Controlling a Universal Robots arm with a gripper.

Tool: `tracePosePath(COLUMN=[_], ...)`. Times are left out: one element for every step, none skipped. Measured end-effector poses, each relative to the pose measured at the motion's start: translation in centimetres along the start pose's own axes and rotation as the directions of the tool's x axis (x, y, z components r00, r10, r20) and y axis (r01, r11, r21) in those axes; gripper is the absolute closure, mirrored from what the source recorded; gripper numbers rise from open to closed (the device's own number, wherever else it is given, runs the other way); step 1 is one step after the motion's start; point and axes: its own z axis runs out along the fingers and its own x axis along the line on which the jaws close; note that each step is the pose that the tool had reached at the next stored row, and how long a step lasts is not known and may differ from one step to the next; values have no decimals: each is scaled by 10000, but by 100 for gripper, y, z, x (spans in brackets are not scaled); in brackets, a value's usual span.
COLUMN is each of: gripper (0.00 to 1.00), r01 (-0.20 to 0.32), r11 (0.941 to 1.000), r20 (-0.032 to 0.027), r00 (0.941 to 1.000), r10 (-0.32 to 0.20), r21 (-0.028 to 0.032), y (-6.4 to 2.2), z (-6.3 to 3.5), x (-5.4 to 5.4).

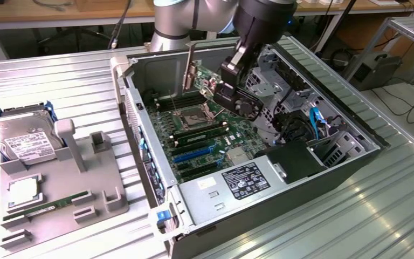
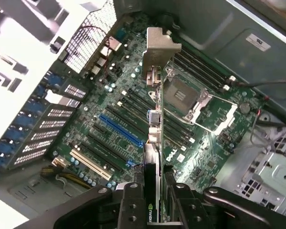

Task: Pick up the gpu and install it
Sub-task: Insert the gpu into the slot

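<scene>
The gpu (image 1: pixel 205 81) hangs in the air inside the open computer case (image 1: pixel 351 127), above the motherboard (image 1: pixel 228 141). Its silver bracket (image 1: pixel 190 67) points toward the case's rear wall. My gripper (image 1: pixel 227 93) is shut on the card's edge, with the black fan side facing the exterior view's right. In the wrist view the gpu (image 2: pixel 154 129) appears edge-on, its bracket (image 2: pixel 157 45) at the far end. The gripper (image 2: pixel 155 193) clamps the card between both fingers (image 2: pixel 132 205). The card sits over the motherboard, between the blue slot (image 2: pixel 121 131) and the CPU socket (image 2: pixel 181 95), well above both.
A grey parts tray (image 1: pixel 70 183) on the exterior view's left holds a hard drive (image 1: pixel 23 140) and a green RAM stick (image 1: pixel 45 208). Inside the case are the power supply (image 1: pixel 243 181), drive cages with cables (image 1: pixel 315 121) and the blue slot (image 1: pixel 192 155).
</scene>
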Motion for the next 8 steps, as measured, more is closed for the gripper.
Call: tracePosePath(gripper=[74, 74, 74, 74, 74, 74, 74, 74], r01=[197, 424, 676, 1035, 1447, 1641, 1789, 1992], r11=[9998, 9991, 9977, 9946, 9894, 9864, 9838, 9799], r20=[-7, -17, -31, -49, -71, -82, -89, -103], r00=[9998, 9991, 9977, 9946, 9894, 9864, 9838, 9799], r10=[-197, -424, -676, -1036, -1448, -1642, -1790, -1994], r21=[-18, -35, -52, -76, -103, -116, -125, -135], y=[0, 0, -1, -1, -2, -2, -2, -3], z=[3, 7, 11, 17, 23, 26, 28, 30], x=[0, 0, 0, 0, 1, 1, 1, 1])
